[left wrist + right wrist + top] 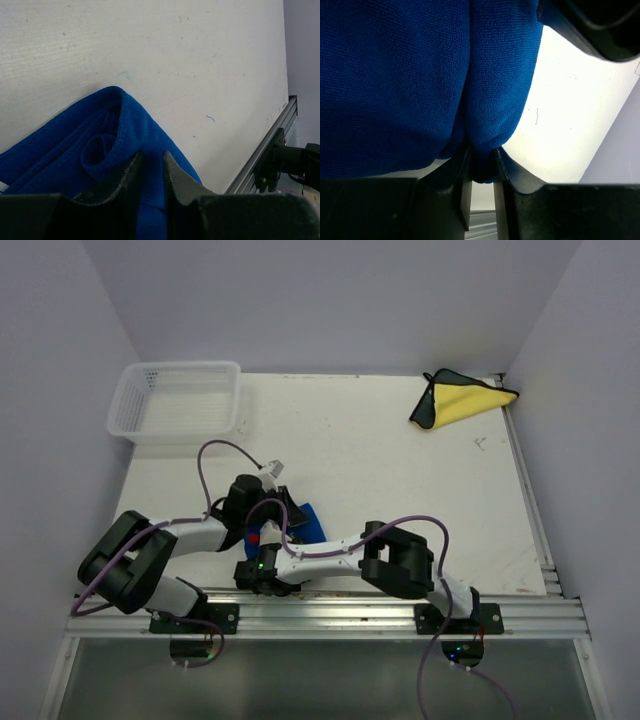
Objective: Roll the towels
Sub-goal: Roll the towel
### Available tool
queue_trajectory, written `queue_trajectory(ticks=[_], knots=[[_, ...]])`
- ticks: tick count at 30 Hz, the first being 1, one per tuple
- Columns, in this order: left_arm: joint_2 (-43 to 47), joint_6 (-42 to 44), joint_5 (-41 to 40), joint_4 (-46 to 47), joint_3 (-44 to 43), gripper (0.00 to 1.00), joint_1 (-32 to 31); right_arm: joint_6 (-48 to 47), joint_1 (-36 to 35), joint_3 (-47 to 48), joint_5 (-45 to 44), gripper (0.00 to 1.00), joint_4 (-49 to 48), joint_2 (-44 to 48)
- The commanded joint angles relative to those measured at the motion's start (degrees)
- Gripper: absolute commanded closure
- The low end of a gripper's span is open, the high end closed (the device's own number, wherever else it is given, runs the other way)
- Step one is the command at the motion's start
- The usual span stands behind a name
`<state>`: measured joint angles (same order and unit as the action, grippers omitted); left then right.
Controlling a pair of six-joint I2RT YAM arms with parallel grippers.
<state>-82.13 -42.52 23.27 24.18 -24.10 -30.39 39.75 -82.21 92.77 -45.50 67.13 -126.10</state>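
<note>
Only the top view shows both towels, the yellow towel (462, 400) upper right and the blue towel (308, 519) lower centre, while the wrist views show the left claw (152, 170) and right claw (481, 169) each narrowly pinching its folds.

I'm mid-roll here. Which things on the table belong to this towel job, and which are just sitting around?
Part of the job:
- blue towel, pinched by both the left gripper and the right gripper, close to the arm bases
- yellow towel, dark-edged, lying in the far right corner, untouched

Just lying about:
- white mesh basket, far left corner
</note>
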Motion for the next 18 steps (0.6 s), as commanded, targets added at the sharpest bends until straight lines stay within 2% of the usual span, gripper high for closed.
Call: queue_trajectory(ticks=[1,4,7,8,11,14,18], knots=[[-0.67,0.77,-3.48,-0.28,2.21,0.73,-1.42,0.77,-0.14,0.75,-0.03,0.71,-2.01,0.41],[-0.14,1.47,-6.04,-1.59,2.92,0.73,-1.51,1.91,-0.31,-1.62,-0.47,0.59,-3.50,3.22],[-0.05,2.44,-7.27,-2.91,2.39,0.73,-1.42,3.14,-0.23,-5.05,-0.47,0.55,-5.95,6.04],[-0.14,2.53,-7.97,-3.26,2.30,0.74,-1.42,3.93,-0.31,-6.01,-0.47,0.45,-6.66,8.22],[0.30,4.02,-12.18,-7.83,1.16,0.77,-1.51,7.00,-0.23,-8.57,-0.12,0.33,-7.72,12.00],[1.88,4.38,-14.21,-8.10,2.38,0.77,-1.42,9.46,-0.31,-11.11,0.14,0.31,-8.51,15.26],[1.54,4.55,-14.30,-7.75,2.83,0.78,-1.42,11.05,-0.23,-19.63,0.85,0.30,-15.34,23.33]])
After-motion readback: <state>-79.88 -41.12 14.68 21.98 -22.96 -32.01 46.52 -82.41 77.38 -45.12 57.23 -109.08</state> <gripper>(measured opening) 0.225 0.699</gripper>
